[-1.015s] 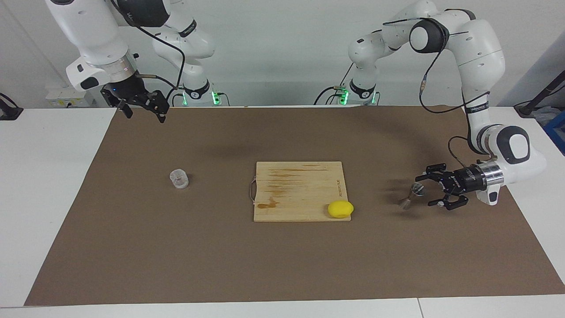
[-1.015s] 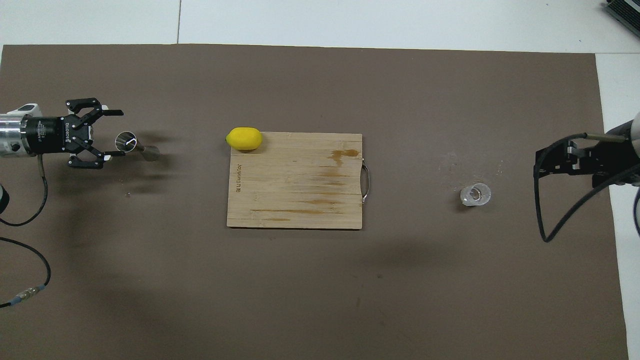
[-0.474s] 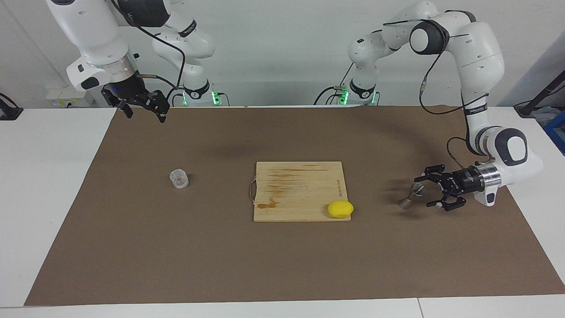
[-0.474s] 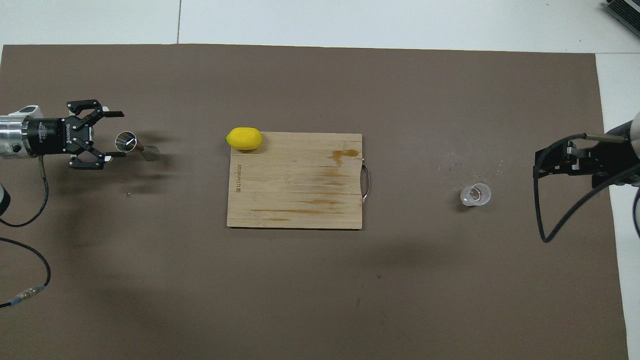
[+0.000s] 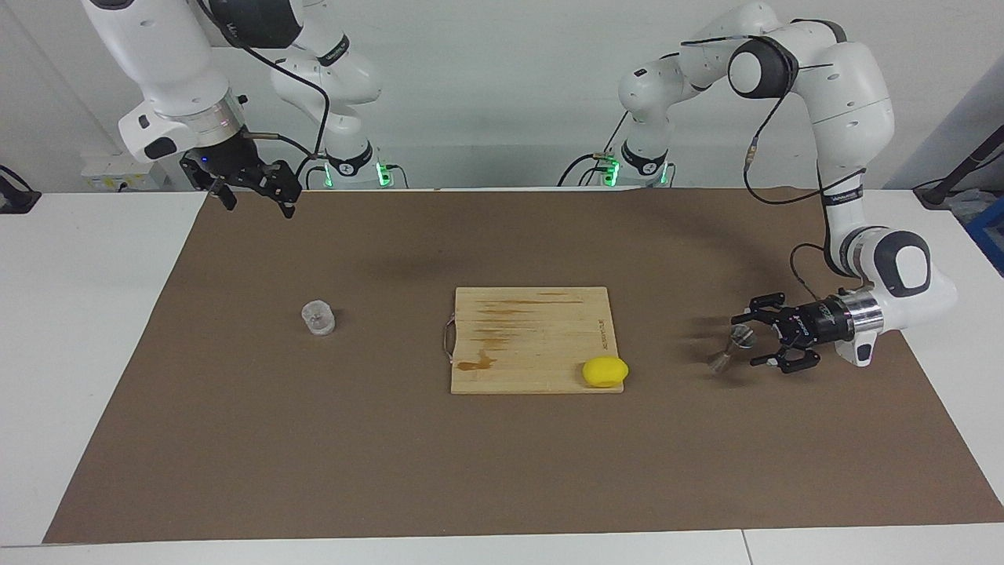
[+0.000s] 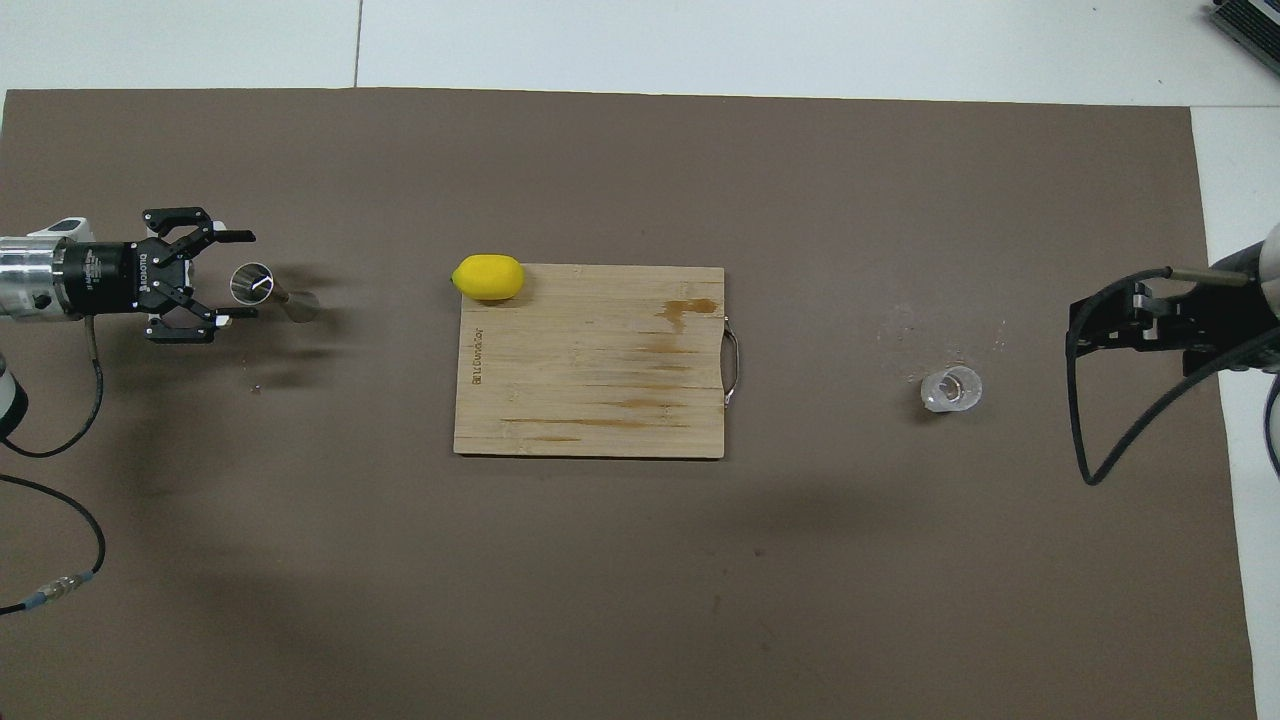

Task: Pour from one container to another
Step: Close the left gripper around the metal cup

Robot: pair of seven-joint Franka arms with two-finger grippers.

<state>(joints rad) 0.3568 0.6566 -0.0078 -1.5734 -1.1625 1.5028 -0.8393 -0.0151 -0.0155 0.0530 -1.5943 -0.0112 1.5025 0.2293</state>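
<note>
We have poured nothing yet: our left hand [image 5: 751,340] brackets the steel jigger [image 5: 730,348] with fingers apart, not gripping; the clear cup [image 5: 318,318] sits untouched, our right hand [image 5: 252,188] waiting wide above the bench.

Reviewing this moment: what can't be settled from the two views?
- Whether the clear cup holds anything: too small in both views.
- Right gripper fingertips: in the overhead view the hand itself hides them.
</note>
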